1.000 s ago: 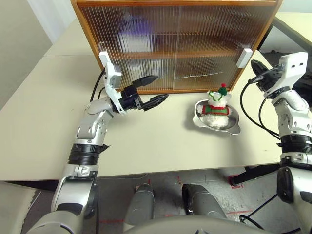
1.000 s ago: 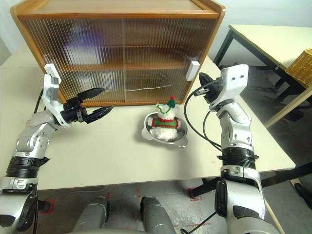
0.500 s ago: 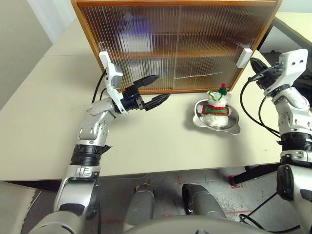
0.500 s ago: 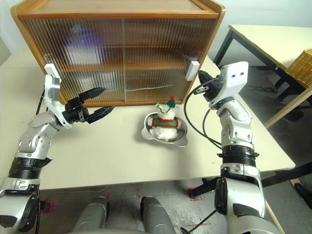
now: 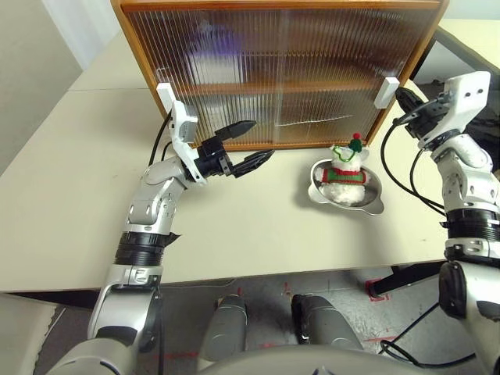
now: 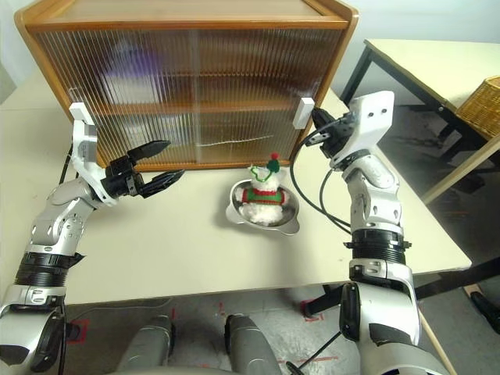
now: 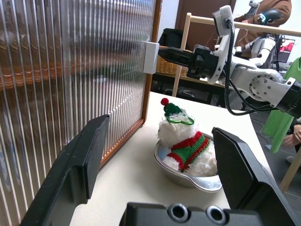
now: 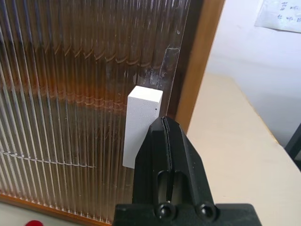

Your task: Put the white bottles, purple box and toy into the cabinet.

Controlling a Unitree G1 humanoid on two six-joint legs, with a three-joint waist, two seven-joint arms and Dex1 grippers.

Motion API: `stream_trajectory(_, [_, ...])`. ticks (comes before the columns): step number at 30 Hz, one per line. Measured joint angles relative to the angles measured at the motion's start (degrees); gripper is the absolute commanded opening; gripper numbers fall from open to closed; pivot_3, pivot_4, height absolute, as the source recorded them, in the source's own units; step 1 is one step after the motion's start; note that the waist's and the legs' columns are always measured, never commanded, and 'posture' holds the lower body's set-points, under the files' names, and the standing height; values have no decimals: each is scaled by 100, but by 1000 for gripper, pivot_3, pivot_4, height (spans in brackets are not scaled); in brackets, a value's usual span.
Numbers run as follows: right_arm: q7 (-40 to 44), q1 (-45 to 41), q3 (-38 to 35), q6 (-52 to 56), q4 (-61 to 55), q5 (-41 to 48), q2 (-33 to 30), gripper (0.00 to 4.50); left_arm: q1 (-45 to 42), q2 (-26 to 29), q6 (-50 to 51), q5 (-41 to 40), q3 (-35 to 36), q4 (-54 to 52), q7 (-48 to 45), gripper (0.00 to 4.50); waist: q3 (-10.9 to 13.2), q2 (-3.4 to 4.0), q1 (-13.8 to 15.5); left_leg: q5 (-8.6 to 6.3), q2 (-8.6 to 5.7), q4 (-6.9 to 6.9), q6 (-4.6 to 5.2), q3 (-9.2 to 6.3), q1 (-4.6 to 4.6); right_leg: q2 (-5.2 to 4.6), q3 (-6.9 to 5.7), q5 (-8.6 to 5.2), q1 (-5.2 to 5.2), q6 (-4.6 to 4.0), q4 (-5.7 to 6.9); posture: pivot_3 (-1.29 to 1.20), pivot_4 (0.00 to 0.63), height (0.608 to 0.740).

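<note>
Two ribbed translucent doors [image 5: 281,74], plush toy [image 5: 347,168]

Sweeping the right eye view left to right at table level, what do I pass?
Left pincer → toy in the steel bowl → white door handle → right pincer.

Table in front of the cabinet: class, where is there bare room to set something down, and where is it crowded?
Free: the table left of the left end effector, and the near strip below the bowl. Crowded: between the bowl holding the toy and the cabinet, near the right end effector.
</note>
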Motion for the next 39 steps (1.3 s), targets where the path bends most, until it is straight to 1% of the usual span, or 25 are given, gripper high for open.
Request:
stream_trajectory(16, [64, -206, 411, 1435, -1065, 63, 298, 18, 13, -6, 15, -1, 0, -9, 16, 4500, 0, 1, -7, 0, -4, 0, 0, 1, 0, 3, -2, 3, -2, -5, 1, 53, 101, 740])
stream_trajectory(21, [60, -230, 441, 1791, -1329, 113, 383, 18, 48, -6, 15, -2, 0, -53, 46, 4500, 0, 1, -4, 0, -6, 0, 0, 1, -1, 6, -2, 2, -4, -3, 1, 56, 103, 740])
stream_trajectory(32, [43, -230, 653, 2233, -1517, 157, 584, 18, 57, -6, 19, -14, 0, -120, 55, 4500, 1, 1, -4, 0, -6, 0, -1, 1, -1, 6, -2, 1, -8, -3, 5, 57, 101, 740])
stream_trajectory(39, [-43, -245, 866, 2271, -1550, 119, 796, 18, 53, -5, 21, -19, 0, -121, 56, 4500, 1, 1, -6, -2, -6, -1, -3, 1, -3, 6, -1, 3, -15, -5, 7, 57, 100, 740])
